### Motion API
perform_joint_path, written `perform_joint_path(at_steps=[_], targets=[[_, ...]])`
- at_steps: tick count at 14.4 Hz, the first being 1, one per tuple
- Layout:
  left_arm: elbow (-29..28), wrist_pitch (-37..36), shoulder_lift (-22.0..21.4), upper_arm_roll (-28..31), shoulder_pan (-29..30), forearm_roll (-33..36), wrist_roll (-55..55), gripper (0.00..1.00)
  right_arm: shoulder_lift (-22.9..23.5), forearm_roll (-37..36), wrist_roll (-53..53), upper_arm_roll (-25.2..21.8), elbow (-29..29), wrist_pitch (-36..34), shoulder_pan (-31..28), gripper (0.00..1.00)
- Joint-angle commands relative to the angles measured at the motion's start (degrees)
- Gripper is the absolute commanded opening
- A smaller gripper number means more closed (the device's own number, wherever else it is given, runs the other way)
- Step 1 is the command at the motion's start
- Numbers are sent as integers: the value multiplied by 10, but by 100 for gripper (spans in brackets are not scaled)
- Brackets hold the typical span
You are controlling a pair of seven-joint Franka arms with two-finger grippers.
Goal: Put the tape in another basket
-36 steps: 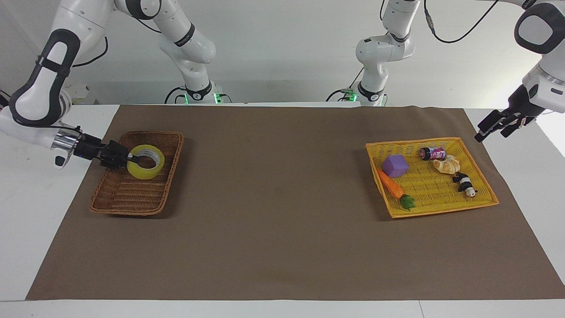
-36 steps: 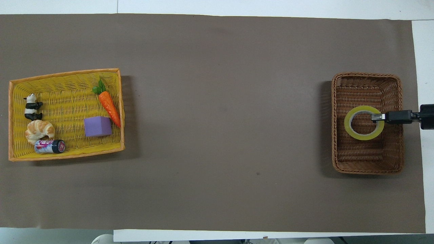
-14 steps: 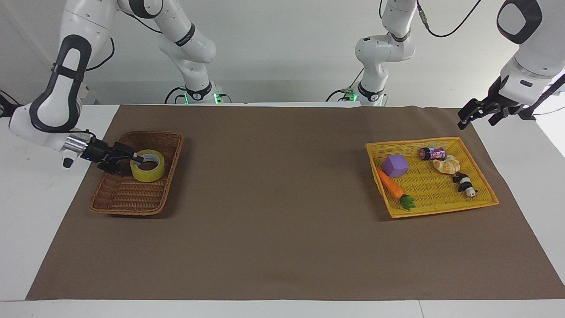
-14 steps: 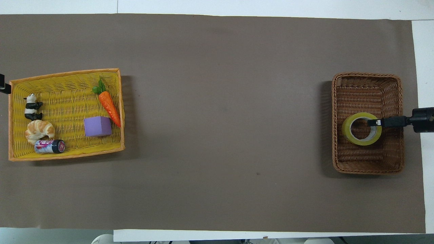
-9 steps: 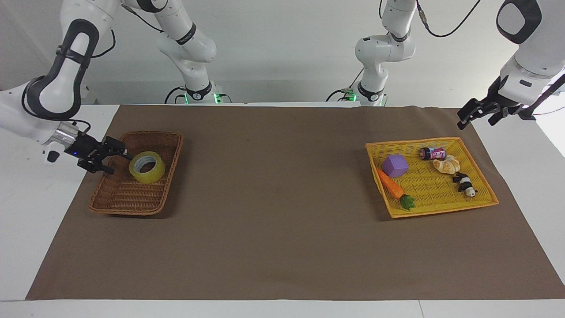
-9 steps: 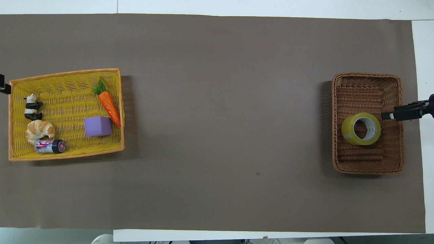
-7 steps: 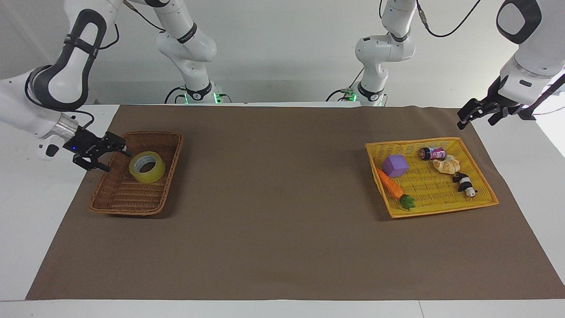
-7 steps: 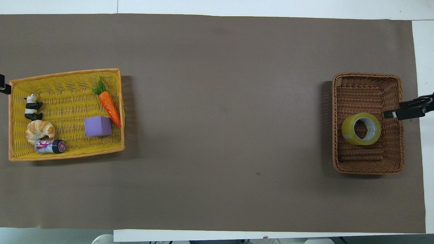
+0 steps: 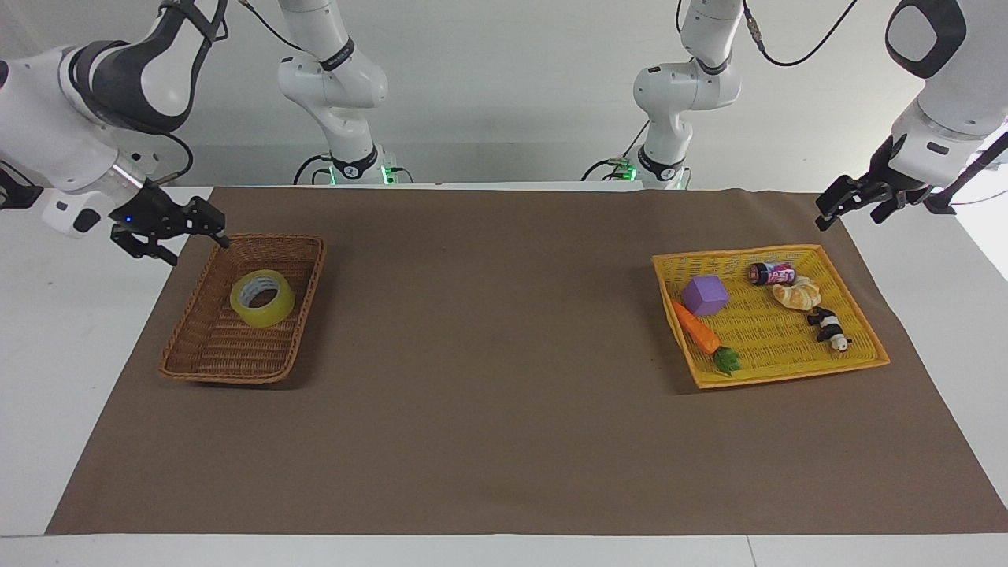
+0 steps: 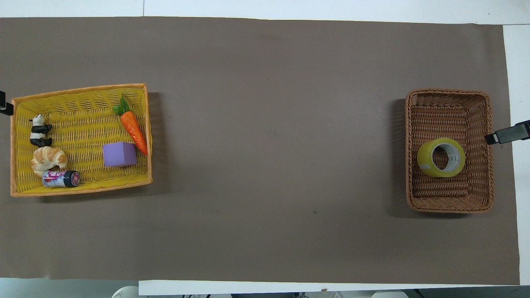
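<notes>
The yellow tape point(image 9: 262, 298) lies slightly tilted in the brown wicker basket point(image 9: 311, 272) at the right arm's end of the table. It also shows in the overhead view point(image 10: 441, 157), in the half of the basket point(image 10: 408, 136) nearer to the robots. My right gripper point(image 9: 199, 250) is open and empty, raised beside the basket's outer rim, clear of the tape. One of its fingers point(image 10: 507, 134) shows in the overhead view. My left gripper point(image 9: 847, 219) is open and empty, waiting in the air above the table's corner near the yellow tray.
A shallow yellow woven tray point(image 9: 866, 358) at the left arm's end holds a purple cube point(image 9: 704, 296), a carrot point(image 9: 699, 332), a can point(image 9: 772, 274), a croissant point(image 9: 798, 294) and a panda figure point(image 9: 828, 328). A brown mat point(image 9: 504, 409) covers the table between basket and tray.
My right gripper set the tape down in the brown basket, opened, let go, then drew back and rose beside the rim. The left gripper rose a little, then held still.
</notes>
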Motion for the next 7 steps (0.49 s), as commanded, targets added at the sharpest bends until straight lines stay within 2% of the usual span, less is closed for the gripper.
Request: perform_joint_path(at_steps=[1, 4, 7], targets=[[-9, -6, -11, 1, -2, 11, 1, 100, 5, -33, 120, 1, 77, -81, 30, 100], [-9, -6, -11, 1, -2, 11, 1, 100, 3, -58, 119, 0, 117, -98, 41, 100], [-9, -6, -11, 1, -2, 11, 1, 100, -10, -64, 118, 1, 118, -103, 41, 100]])
